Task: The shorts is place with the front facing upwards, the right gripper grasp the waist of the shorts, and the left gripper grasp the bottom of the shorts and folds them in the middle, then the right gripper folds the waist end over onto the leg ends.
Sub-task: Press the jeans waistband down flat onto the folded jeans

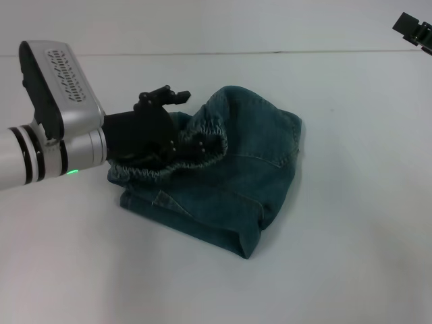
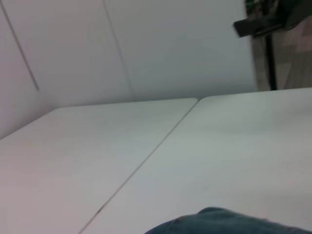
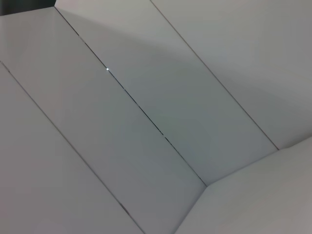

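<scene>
folded blue-green washed denim shorts [image 1: 223, 169] on a white table [image 1: 337, 270], with the left gripper [image 1: 177, 121] at their ruffled waist.

nearest the camera lies the lower fold of the shorts, its doubled edge [image 1: 244, 246] flat on the table at about mid-view. above it the puckered elastic waist of the shorts [image 1: 196, 154] curls across the stacked denim, its band raised in a loop. the left gripper, a black two-finger claw on a silver cylindrical wrist with a green light [image 1: 71, 172] and a grey ribbed box [image 1: 57, 81], reaches in from the left and sits against this waist; whether its fingers clamp the cloth cannot be told. farther back, at the far right corner, only a small black part of the right gripper [image 1: 413, 30] shows, well apart from the shorts. in the left wrist view a sliver of denim [image 2: 229, 222] shows against the table.
</scene>
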`<action>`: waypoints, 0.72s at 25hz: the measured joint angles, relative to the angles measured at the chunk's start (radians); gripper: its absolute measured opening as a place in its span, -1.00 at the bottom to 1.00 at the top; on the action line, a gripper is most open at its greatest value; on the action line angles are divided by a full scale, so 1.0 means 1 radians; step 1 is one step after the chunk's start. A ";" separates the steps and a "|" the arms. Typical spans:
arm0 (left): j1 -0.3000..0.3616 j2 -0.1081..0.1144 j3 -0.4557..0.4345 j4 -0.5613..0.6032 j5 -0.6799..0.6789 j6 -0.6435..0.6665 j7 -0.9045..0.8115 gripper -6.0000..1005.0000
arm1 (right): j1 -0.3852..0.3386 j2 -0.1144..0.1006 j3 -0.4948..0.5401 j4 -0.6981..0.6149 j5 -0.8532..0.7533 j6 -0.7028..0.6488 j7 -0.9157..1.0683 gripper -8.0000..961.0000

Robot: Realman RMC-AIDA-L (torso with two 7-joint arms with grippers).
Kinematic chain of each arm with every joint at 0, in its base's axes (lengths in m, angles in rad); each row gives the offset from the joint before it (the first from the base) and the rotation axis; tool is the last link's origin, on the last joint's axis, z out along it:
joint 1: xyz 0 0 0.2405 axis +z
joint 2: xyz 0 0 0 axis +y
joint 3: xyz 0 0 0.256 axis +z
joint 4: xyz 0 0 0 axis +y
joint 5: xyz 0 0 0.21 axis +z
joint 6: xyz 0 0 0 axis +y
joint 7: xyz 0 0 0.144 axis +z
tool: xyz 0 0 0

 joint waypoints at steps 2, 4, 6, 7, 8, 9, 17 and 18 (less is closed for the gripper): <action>0.002 0.000 0.000 0.000 0.002 -0.033 0.000 0.80 | 0.000 0.000 0.000 0.000 0.000 -0.001 -0.003 0.83; 0.002 0.000 0.006 -0.002 0.006 -0.063 0.000 0.80 | -0.001 0.000 0.000 0.000 0.001 -0.001 -0.007 0.83; 0.002 0.000 0.019 -0.004 0.013 -0.074 -0.001 0.80 | -0.001 0.000 0.000 0.002 0.001 -0.003 -0.008 0.83; 0.002 0.000 0.026 -0.004 0.016 -0.075 -0.003 0.80 | -0.001 0.000 0.000 0.003 0.001 -0.004 -0.008 0.83; 0.002 0.000 0.034 -0.003 0.020 -0.075 -0.006 0.80 | -0.001 -0.001 0.000 0.004 0.001 -0.006 -0.008 0.83; 0.002 0.000 0.043 -0.001 0.024 -0.076 -0.010 0.80 | -0.001 -0.001 0.000 0.005 0.001 -0.008 -0.008 0.83; 0.016 0.000 0.089 0.019 0.033 -0.167 -0.015 0.80 | -0.002 -0.002 0.007 0.006 0.001 -0.025 -0.007 0.83; 0.016 0.000 0.098 0.020 0.029 -0.201 -0.017 0.80 | -0.002 -0.002 0.007 0.007 0.001 -0.026 -0.006 0.83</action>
